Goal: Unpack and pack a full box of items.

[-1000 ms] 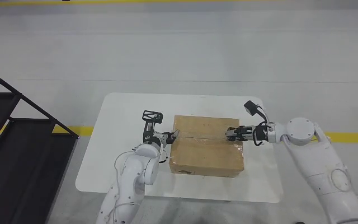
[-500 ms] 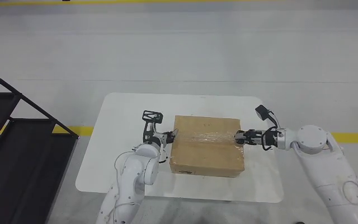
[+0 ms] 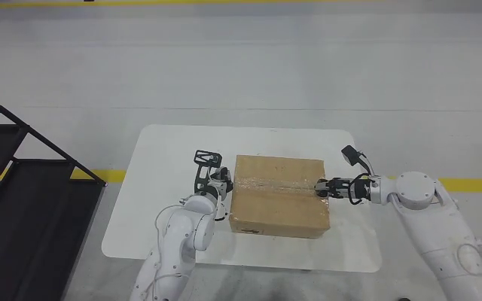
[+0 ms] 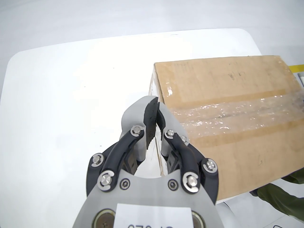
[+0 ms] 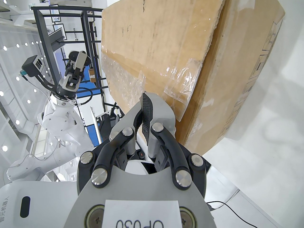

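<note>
The right end effector has its pads pressed together at the right end of the box, just where a loose flap of tape lifts. Whether the flap is caught between them is hard to tell. The left end effector is likewise closed, against the box's left end. The box sits mid-counter, its flaps taped shut and its contents hidden. A second ago the left end effector was spread and the right one lay over the lid.
</note>
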You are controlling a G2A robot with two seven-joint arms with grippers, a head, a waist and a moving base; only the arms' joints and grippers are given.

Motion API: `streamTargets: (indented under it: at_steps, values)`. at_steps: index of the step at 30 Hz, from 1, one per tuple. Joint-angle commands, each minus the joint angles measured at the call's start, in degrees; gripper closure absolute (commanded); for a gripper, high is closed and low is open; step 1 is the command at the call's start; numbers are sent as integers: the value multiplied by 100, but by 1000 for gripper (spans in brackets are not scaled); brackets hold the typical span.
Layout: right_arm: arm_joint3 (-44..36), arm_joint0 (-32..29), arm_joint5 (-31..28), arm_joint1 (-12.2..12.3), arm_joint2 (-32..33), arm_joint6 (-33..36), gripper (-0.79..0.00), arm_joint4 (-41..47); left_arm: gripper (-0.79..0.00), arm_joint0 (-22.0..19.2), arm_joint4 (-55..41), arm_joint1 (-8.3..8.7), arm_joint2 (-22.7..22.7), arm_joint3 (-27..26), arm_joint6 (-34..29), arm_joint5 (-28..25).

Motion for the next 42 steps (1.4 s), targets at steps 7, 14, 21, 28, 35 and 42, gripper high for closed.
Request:
streamTargets:
  at_steps: [7, 14, 21, 28, 35, 42]
  values:
    - [16, 29, -17, 9, -46, 0, 0, 2, 0, 6, -25, 2, -2, -10, -5, -42]
    - [34, 56, -19, 17, -82, -3, 0, 2, 0, 6, -25, 2, -2, -10, -5, -42]
    - [41, 83, -11, 20, -129, -14, 0, 6, 0, 0, -66, -4, 0, 26, 269, -94]
    - [36, 89, 8, 26, -152, -55, 0, 23, 0, -238, -103, -58, 305, 278, 260, -182]
    - [23, 81, 35, 34, -163, -93, 0, 49, 0, -432, -4, -108, 582, 634, 107, -179]
    - [15, 77, 50, 39, -201, -111, 0, 43, 0, -528, 28, -139, 680, 910, 85, -155]
